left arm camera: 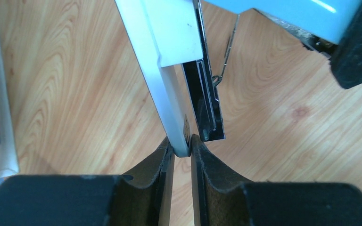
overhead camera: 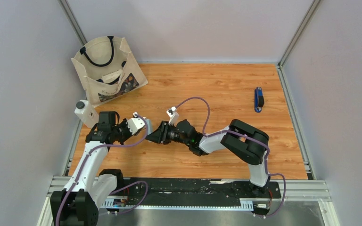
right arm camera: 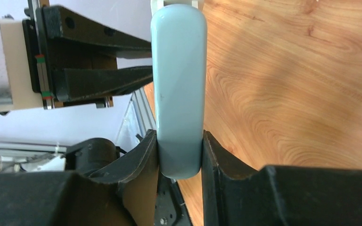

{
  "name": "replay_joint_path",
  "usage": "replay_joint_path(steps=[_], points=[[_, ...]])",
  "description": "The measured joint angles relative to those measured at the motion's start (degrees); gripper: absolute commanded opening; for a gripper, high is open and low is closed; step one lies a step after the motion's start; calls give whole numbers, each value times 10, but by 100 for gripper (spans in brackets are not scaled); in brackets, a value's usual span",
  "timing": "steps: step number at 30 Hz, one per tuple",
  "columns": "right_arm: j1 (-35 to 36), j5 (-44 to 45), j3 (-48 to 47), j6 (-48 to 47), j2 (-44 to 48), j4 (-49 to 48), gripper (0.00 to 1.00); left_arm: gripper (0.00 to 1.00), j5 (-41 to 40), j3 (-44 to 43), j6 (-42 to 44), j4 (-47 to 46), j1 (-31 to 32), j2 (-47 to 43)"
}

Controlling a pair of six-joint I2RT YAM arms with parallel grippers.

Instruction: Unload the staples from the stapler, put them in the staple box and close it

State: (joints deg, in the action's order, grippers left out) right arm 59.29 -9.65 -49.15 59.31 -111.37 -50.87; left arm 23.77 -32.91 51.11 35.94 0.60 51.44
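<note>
Both grippers meet on the stapler (overhead camera: 140,125) overhead. Left wrist: our left gripper (left arm camera: 182,151) clamps its white arm (left arm camera: 169,70), magazine (left arm camera: 208,101) running straight away; we cannot make out staples. Right wrist: our right gripper (right arm camera: 180,157) clamps the blue cover (right arm camera: 179,70).

Our little work corner
We see plain pale walls (overhead camera: 188,28) on three sides of a brown wooden table top (overhead camera: 226,89).

Bright, even light; faint glare on stapler (left arm camera: 306,12).
</note>
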Motion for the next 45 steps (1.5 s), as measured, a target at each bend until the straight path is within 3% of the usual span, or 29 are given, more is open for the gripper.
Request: replay_joint_path(steps=[19,31,34,37,38,45], points=[[-3,-43,-10,-164,20,80,0,29,-40,125,152,-150,9,-85],[-2,-35,-3,-208,53,123,0,32,-55,129,242,-206,28,-77],[-2,-35,-3,-211,54,131,0,45,-57,122,235,-198,31,-65],[-2,-28,-4,-212,54,144,0,73,-54,90,206,-163,32,-49],[-2,-22,-5,-212,55,155,0,76,-49,73,187,-148,32,-45],[-2,32,-57,-225,62,278,0,80,13,-49,43,-64,32,-31]])
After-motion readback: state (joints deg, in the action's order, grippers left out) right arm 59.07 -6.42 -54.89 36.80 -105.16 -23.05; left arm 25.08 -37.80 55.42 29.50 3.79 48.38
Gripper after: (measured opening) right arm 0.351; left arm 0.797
